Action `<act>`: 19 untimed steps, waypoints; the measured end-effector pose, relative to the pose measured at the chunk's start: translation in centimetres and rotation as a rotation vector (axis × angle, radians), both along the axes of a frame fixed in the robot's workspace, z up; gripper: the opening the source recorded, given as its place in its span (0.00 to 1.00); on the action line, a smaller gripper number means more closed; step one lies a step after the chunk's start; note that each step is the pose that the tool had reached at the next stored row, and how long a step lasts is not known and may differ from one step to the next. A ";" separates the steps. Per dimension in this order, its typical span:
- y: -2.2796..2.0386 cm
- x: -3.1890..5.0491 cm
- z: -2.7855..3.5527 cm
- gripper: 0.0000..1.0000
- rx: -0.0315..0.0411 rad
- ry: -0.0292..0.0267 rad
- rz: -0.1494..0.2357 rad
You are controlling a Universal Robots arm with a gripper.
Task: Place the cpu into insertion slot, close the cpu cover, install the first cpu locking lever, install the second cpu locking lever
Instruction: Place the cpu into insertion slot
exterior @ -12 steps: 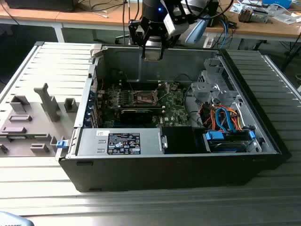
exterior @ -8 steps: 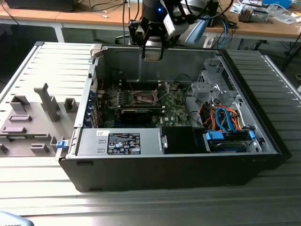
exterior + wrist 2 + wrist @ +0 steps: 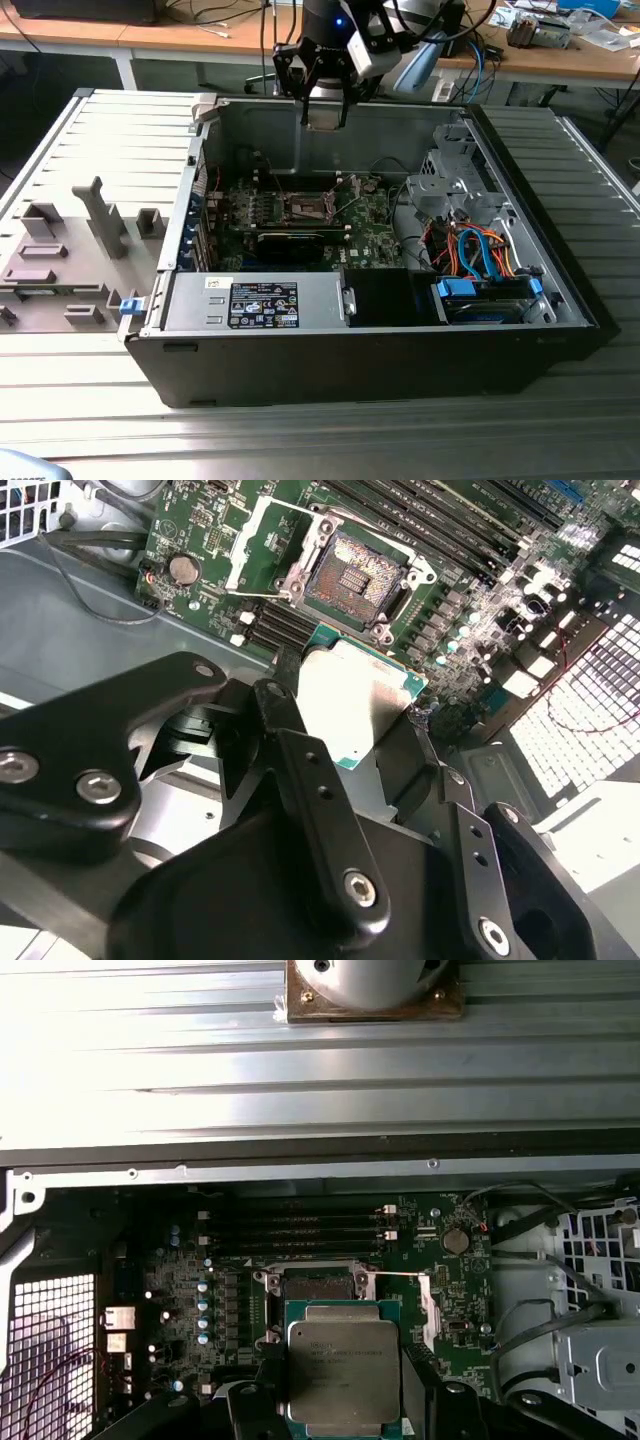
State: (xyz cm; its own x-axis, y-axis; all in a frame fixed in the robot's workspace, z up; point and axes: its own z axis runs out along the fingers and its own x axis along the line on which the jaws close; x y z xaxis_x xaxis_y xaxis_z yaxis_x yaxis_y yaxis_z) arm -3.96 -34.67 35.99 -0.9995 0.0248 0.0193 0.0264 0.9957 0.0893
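From my console the gripper (image 3: 323, 108) hangs near the rim of the open computer case (image 3: 350, 360). Its fingers are clamped on opposite edges of the cpu (image 3: 355, 695), which it carries flat, silvery top up, well above the motherboard (image 3: 180, 1290). In both wrist views the insertion slot (image 3: 355, 575) lies below and a little ahead of the chip, its brownish contact field uncovered, and the chip's edges look roughly square with the socket's rim. I judge the way down open: the memory slots (image 3: 300, 1228) sit just beside the socket, while the case walls stand well apart from it.
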 end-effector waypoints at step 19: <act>0.00 0.00 -0.67 0.55 0.0000 0.0000 0.000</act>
